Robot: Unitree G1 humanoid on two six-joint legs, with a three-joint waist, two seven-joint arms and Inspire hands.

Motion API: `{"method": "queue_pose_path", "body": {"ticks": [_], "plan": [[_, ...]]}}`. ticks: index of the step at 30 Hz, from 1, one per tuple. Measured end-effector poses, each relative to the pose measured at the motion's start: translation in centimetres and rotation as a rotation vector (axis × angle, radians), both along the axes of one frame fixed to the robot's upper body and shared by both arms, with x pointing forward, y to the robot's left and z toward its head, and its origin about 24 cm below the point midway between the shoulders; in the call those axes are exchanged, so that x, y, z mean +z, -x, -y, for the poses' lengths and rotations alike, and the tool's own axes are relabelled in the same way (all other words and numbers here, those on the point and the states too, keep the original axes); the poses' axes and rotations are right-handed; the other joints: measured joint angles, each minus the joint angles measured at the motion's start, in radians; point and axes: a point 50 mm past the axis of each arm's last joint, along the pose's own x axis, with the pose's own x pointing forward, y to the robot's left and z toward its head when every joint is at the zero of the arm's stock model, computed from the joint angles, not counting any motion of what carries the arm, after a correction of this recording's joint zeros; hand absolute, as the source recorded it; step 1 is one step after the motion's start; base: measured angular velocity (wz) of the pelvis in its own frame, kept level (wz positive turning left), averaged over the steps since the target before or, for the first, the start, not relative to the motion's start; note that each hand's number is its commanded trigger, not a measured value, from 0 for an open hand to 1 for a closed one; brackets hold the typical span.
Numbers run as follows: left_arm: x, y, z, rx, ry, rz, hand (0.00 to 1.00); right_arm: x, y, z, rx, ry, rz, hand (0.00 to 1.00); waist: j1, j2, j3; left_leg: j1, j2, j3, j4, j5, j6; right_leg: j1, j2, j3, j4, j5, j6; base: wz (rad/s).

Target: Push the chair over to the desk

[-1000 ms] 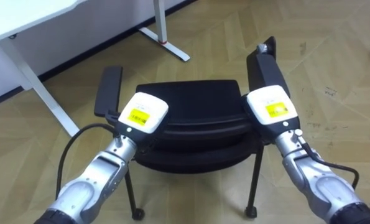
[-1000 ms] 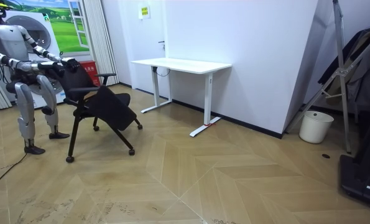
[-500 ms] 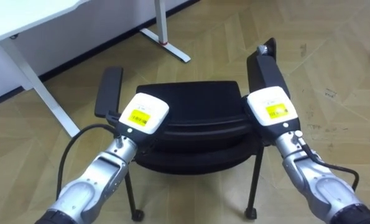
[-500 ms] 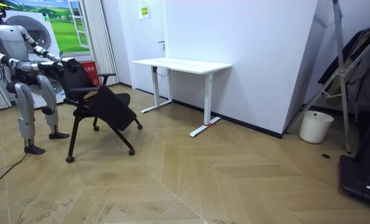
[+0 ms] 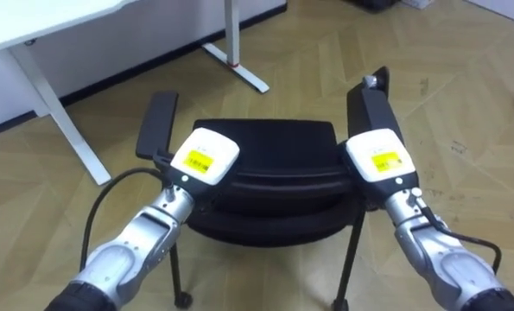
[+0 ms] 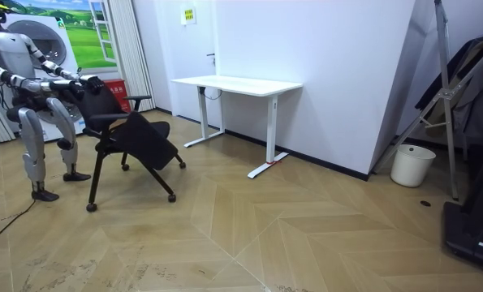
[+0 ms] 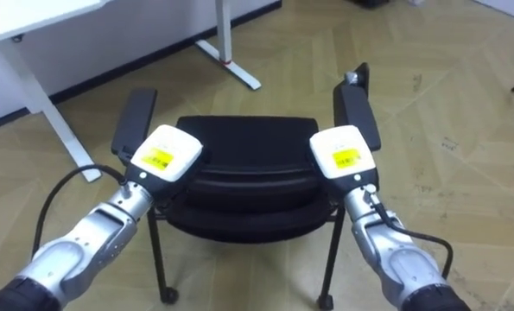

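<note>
Set at the chair [image 5: 265, 142] back for an even shove, left hand [image 5: 203, 158] and right hand [image 5: 377, 157] seemingly touch it; grip unclear.

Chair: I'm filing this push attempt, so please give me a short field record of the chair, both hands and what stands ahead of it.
object: chair, black, with armrests and wheels, on the wood floor
left hand: at the top edge of the chair's back, left side
right hand: at the same edge, right side
robot: stands behind the chair, both arms stretched out to it
ahead: white desk, beyond the chair
</note>
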Motion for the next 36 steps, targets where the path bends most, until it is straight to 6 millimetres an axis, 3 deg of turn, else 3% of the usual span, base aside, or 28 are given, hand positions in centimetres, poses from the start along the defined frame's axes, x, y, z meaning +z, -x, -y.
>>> {"method": "queue_pose_path", "body": {"ticks": [3,6,8,9,10,11,12,14,18,21,23,25,27,29,30,31,33,34,36], "plan": [[-0.2,-0.2,0.0,0.005,0.005,0.006,1.00,-0.2,0.1,0.0,-0.003,-0.007,-0.011,1.00,0.006,-0.007,0.0064,-0.036,0.013,0.013,0.075,0.000,0.000,-0.003,0.006,0.000,0.028,-0.019,-0.020,0.15],[-0.2,-0.3,-0.1,0.004,0.007,0.011,1.00,-0.2,0.0,0.0,0.002,-0.010,-0.011,1.00,0.014,-0.009,0.0072,-0.087,0.035,0.012,0.148,0.000,0.000,-0.012,0.023,-0.021,0.045,-0.036,-0.038,0.21],[-0.1,-0.5,-0.3,0.004,0.011,0.034,1.00,0.0,-0.1,-0.1,0.009,-0.017,-0.005,1.00,0.020,-0.008,0.0088,-0.145,0.064,0.016,0.226,0.002,-0.001,-0.019,0.037,-0.031,0.064,-0.048,-0.059,0.28],[0.0,-0.5,-0.4,0.004,0.011,0.039,1.00,0.1,-0.2,-0.2,0.012,-0.018,-0.002,1.00,0.018,-0.014,0.0170,-0.181,0.068,0.018,0.265,0.005,0.001,-0.022,0.041,-0.023,0.069,-0.056,-0.071,0.36],[0.2,-0.6,-0.2,-0.001,0.018,0.047,1.00,0.2,-0.2,0.0,0.011,-0.019,0.001,1.00,0.015,-0.005,0.0116,-0.218,0.068,0.018,0.237,0.001,-0.006,-0.029,0.052,-0.017,0.079,-0.070,-0.080,0.19],[0.2,-0.6,-0.1,-0.007,0.022,0.045,1.00,0.3,-0.2,0.2,0.012,-0.018,0.002,1.00,0.020,0.006,0.0067,-0.231,0.066,0.033,0.133,0.044,-0.014,-0.043,0.063,-0.008,0.096,-0.086,-0.083,0.06],[0.2,-0.6,-0.1,-0.011,0.023,0.041,1.00,0.2,-0.2,0.2,0.011,-0.018,-0.001,1.00,0.022,0.012,0.0090,-0.233,0.063,0.045,0.094,0.078,0.011,-0.043,0.067,-0.002,0.100,-0.097,-0.080,-0.18],[-0.3,-0.1,-0.4,-0.014,0.019,0.022,1.00,-0.6,0.5,0.1,0.018,-0.023,-0.024,1.00,0.043,-0.013,-0.0127,-0.208,0.054,0.074,0.069,0.086,0.015,-0.058,0.049,0.020,0.131,-0.128,-0.066,-0.11],[-0.2,0.0,-0.7,-0.025,0.020,0.035,1.00,-0.7,0.7,0.0,0.023,-0.033,-0.002,1.00,0.061,-0.018,-0.0121,-0.199,0.038,0.102,0.061,0.078,0.027,-0.065,0.023,0.025,0.151,-0.136,-0.058,-0.14],[-0.2,0.0,-0.7,-0.027,0.031,0.037,1.00,-0.7,0.7,0.1,0.022,-0.034,0.016,1.00,0.063,-0.025,-0.0104,-0.176,0.004,0.129,0.049,0.056,0.050,-0.075,-0.032,0.016,0.207,-0.166,-0.033,-0.13],[-0.3,-0.1,-0.9,-0.021,0.049,0.041,1.00,-0.4,0.4,0.0,0.027,-0.032,0.027,1.00,0.069,-0.026,-0.0096,-0.163,-0.028,0.148,0.055,0.028,0.068,-0.121,-0.093,-0.023,0.355,-0.193,-0.004,-0.21],[-0.3,-0.3,-1.0,-0.018,0.053,0.046,1.00,-0.2,0.0,-0.1,0.032,-0.018,0.037,1.00,0.059,-0.010,-0.0019,-0.165,-0.030,0.152,0.080,0.011,0.077,-0.183,-0.137,-0.061,0.521,-0.163,0.011,0.03],[-0.3,-0.6,-1.1,-0.017,0.050,0.048,1.00,-0.3,0.0,-0.4,0.028,-0.022,0.029,1.00,0.059,-0.004,0.0027,-0.158,-0.028,0.143,0.090,-0.006,0.092,-0.226,-0.153,-0.051,0.624,-0.107,0.000,0.14],[-0.2,-0.6,-1.6,-0.013,0.042,0.059,1.00,-0.6,0.1,-0.8,0.027,-0.028,0.021,1.00,0.049,0.005,0.0098,-0.139,-0.030,0.090,0.089,-0.020,0.106,-0.273,-0.160,-0.048,0.708,-0.011,-0.006,0.18],[-0.2,-0.6,-1.7,-0.013,0.039,0.061,1.00,-0.7,0.1,-0.9,0.030,-0.030,0.018,1.00,0.051,0.016,0.0147,-0.135,-0.029,0.075,0.086,-0.023,0.110,-0.289,-0.156,-0.042,0.729,-0.003,-0.009,-0.03],[-0.1,-0.6,-2.1,-0.015,0.033,0.068,1.00,-0.6,0.1,-1.2,0.039,-0.032,0.020,1.00,0.066,0.029,0.0156,-0.134,-0.030,0.041,0.079,-0.026,0.115,-0.340,-0.137,-0.023,0.739,-0.028,-0.005,-0.30],[0.2,-0.7,-3.0,-0.016,0.016,0.086,1.00,-0.5,-0.1,-2.1,0.052,-0.037,0.031,1.00,0.073,0.043,0.0199,-0.124,-0.029,-0.008,0.061,-0.026,0.115,-0.407,-0.100,-0.035,0.676,-0.056,-0.005,-0.19],[0.3,-0.7,-3.5,-0.017,0.010,0.090,1.00,-0.4,-0.1,-2.4,0.056,-0.049,0.032,1.00,0.073,0.047,0.0194,-0.121,-0.031,-0.038,0.054,-0.025,0.115,-0.446,-0.076,-0.043,0.592,-0.055,-0.005,0.23],[0.2,-0.5,-4.0,-0.014,0.003,0.091,1.00,-0.5,0.0,-2.9,0.067,-0.057,0.023,1.00,0.068,0.036,0.0155,-0.101,-0.053,-0.078,0.039,-0.025,0.115,-0.489,-0.051,-0.020,0.441,-0.031,-0.007,0.42]]}}
